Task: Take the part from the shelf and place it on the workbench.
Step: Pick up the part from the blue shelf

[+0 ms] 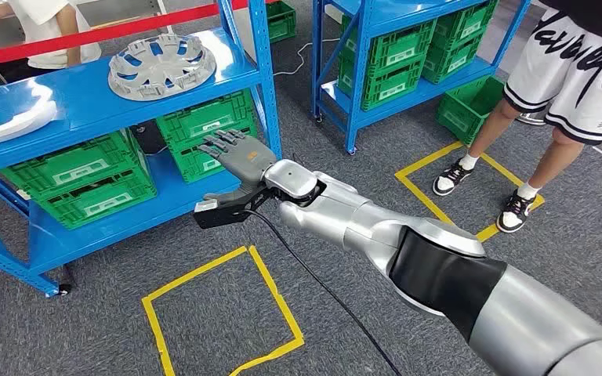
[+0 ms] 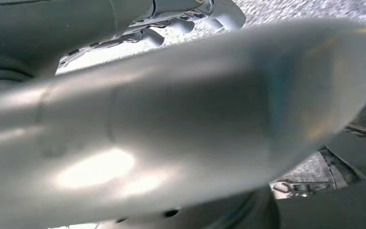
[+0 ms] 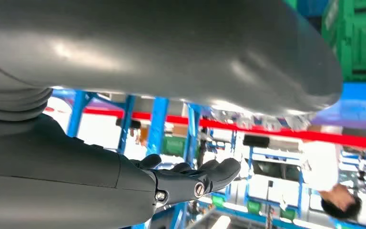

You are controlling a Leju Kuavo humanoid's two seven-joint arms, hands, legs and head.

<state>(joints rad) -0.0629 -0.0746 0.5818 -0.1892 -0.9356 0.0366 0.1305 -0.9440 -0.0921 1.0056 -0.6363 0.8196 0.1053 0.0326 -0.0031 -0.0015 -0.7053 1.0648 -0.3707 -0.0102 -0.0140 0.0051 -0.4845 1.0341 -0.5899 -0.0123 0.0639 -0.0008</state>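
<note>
1. The job is only at its start; the part (image 1: 161,65) sits on the top board of the blue shelf (image 1: 86,106), and no hand is on it; I think the reach is the step going on now.
2. The right hand (image 1: 239,160) is out in front of the shelf, lower than the top board and a little to the right of the part; its fingers (image 1: 221,144) are spread flat and it holds nothing.
3. The left hand is too close and too blurry in its wrist view; I cannot tell if it is open or closed.
4. What is left, as I see it: lift the hand up to the part, take hold, carry it off, and put it on the workbench; no workbench can be seen here.
5. The part is a round silver wheel cover; it has holes cut in a ring and lies flat; it looks thin and wide, so one hand may find it hard to hold.
6. Green crates (image 1: 86,184) fill the lower boards; a person (image 1: 564,86) stands near on the right.
</note>
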